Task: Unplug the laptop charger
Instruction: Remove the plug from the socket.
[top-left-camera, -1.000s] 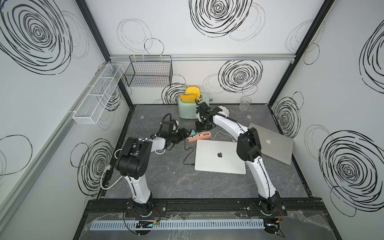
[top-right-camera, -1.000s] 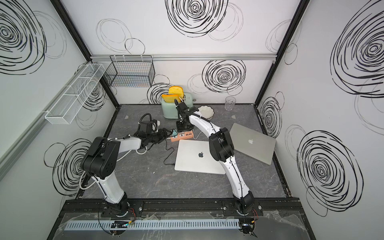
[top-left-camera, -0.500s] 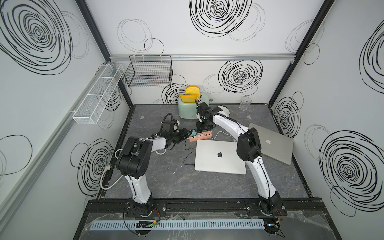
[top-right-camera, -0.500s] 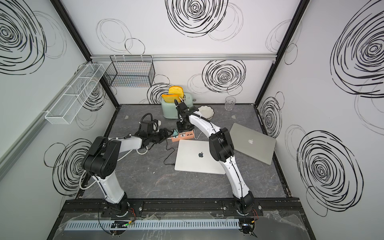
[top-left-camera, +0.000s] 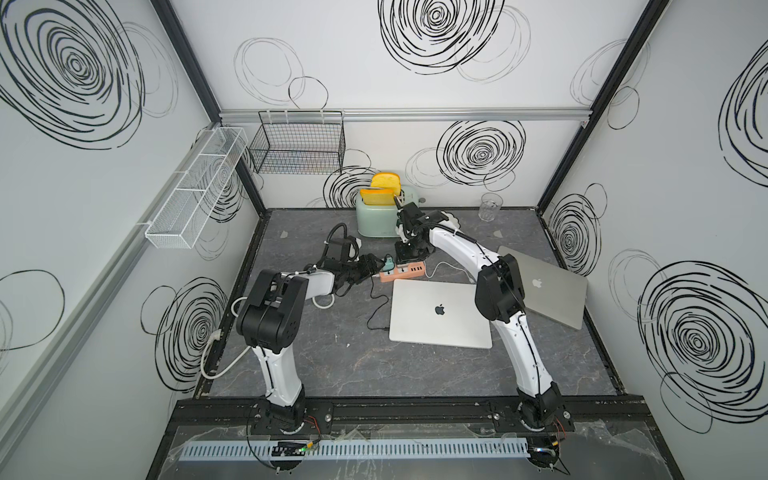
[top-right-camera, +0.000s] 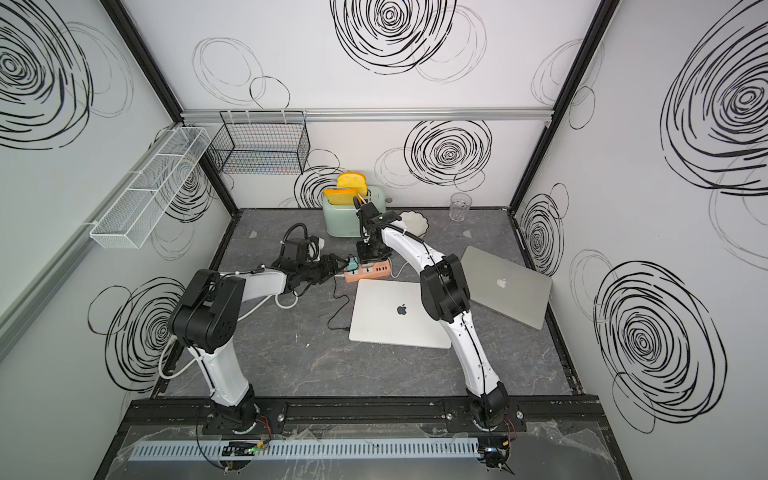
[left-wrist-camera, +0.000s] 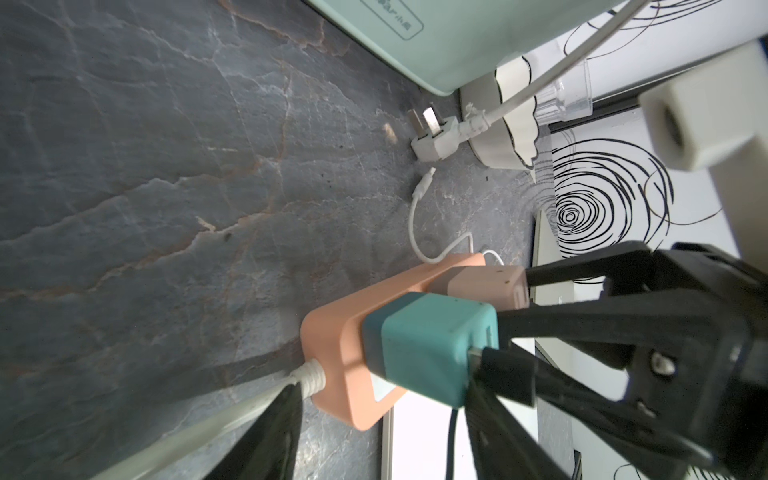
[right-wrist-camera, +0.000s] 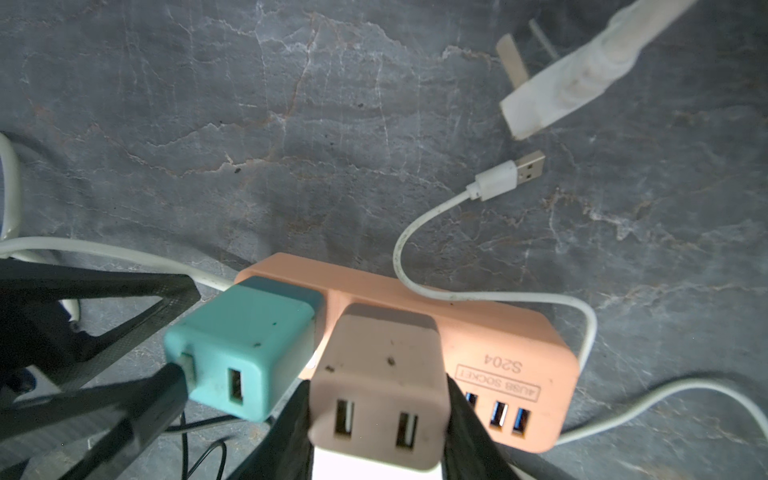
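The laptop charger (left-wrist-camera: 428, 345) is a teal cube plugged into the end of a peach power strip (right-wrist-camera: 498, 345). A black cable (top-left-camera: 374, 307) runs from it to the closed silver laptop (top-left-camera: 440, 311). My left gripper (left-wrist-camera: 382, 388) is open and straddles the charger (top-left-camera: 388, 262) and the strip's end. One of its fingers lies beside the white cord, the other against the black plug. My right gripper (right-wrist-camera: 378, 397) is shut on the pink adapter (right-wrist-camera: 382, 374) plugged in beside the teal cube (right-wrist-camera: 245, 345). Its black fingers (left-wrist-camera: 582, 270) press both sides.
A mint toaster (top-left-camera: 380, 216) with yellow slices stands behind the strip. A loose white plug (right-wrist-camera: 536, 95) and a white USB cable (right-wrist-camera: 503, 178) lie nearby. A second laptop (top-left-camera: 544, 286) sits at the right, with a glass (top-left-camera: 490, 206) and a white bowl (top-right-camera: 415, 222) at the back.
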